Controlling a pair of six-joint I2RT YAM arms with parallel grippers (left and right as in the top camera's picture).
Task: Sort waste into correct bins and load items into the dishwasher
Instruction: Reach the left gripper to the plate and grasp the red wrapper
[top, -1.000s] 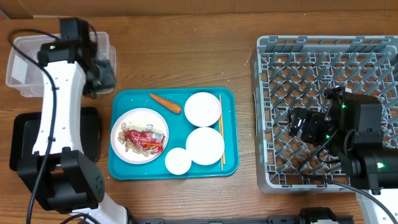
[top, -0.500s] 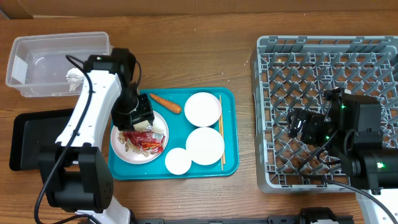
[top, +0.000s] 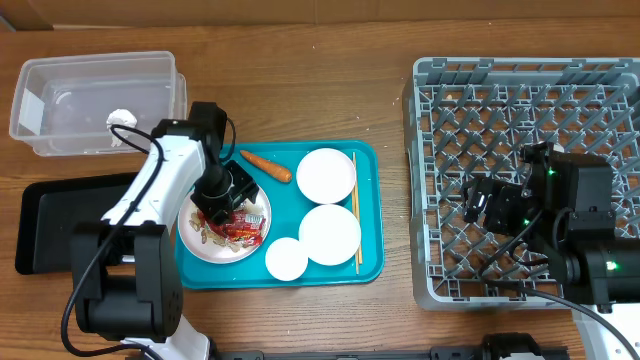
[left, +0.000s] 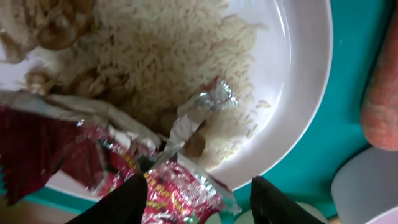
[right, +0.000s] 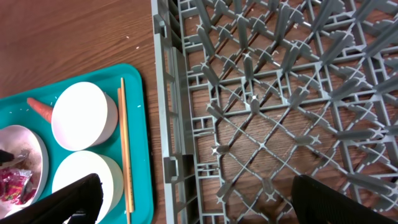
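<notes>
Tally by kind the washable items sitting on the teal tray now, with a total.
White plate: 1
White bowls: 2
Small white cup: 1
Wooden chopsticks: 2
Total: 6

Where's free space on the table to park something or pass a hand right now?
Bare wood between the teal tray and the dish rack, and the wide strip past the tray's far edge, clear tub to rack. The black tray looks empty. Crowded: the teal tray itself, left fingers over the plate.
</notes>
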